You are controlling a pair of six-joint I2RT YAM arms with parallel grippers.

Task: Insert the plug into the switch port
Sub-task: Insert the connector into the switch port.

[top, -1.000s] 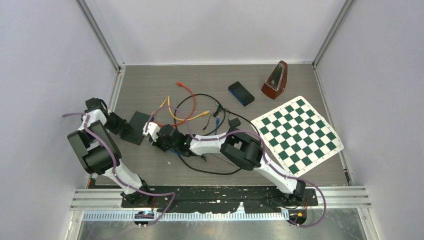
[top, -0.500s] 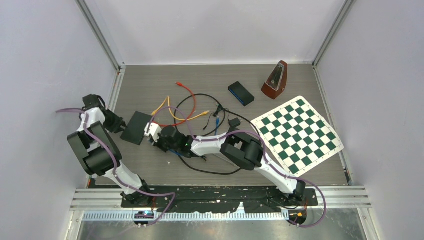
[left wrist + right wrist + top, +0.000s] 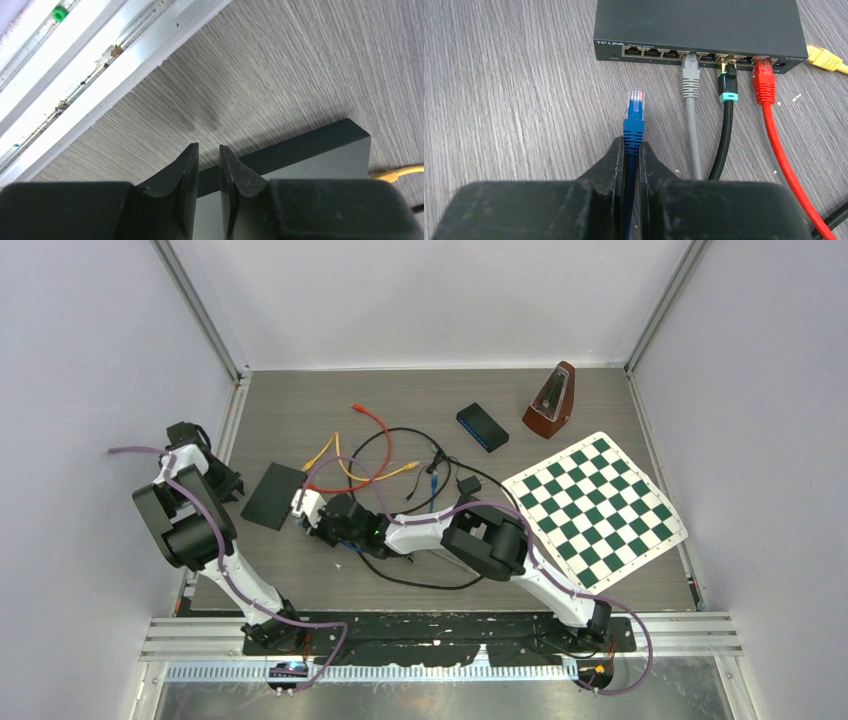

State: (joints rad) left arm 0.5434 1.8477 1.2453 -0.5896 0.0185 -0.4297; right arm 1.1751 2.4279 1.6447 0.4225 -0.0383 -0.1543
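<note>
The grey wood-grain surface [image 3: 300, 570] carries a green-and-white chessboard mat [image 3: 594, 508] on its right side, a flat black switch [image 3: 272, 495] on its left side, and toward the back a brown metronome [image 3: 551, 400] with a small black box [image 3: 482, 427] beside it. The left hand [image 3: 209, 147] hovers at the switch's far-left edge, its fingers only slightly spread, with a slim gap and nothing between them. The right hand [image 3: 630, 144] sits just in front of the switch's port row, pressed together and pinching the blue plug [image 3: 634, 107] by the cable right behind its boot. A grey cable [image 3: 690, 75], a black cable [image 3: 727, 85] and a red cable [image 3: 764, 80] sit plugged side by side in the right half of the row, and a yellow plug [image 3: 824, 57] lies by the switch's right corner. The blue plug is apart from the switch, to the left of the grey cable, its clear tip pointing at the ports on the left of the row
</note>
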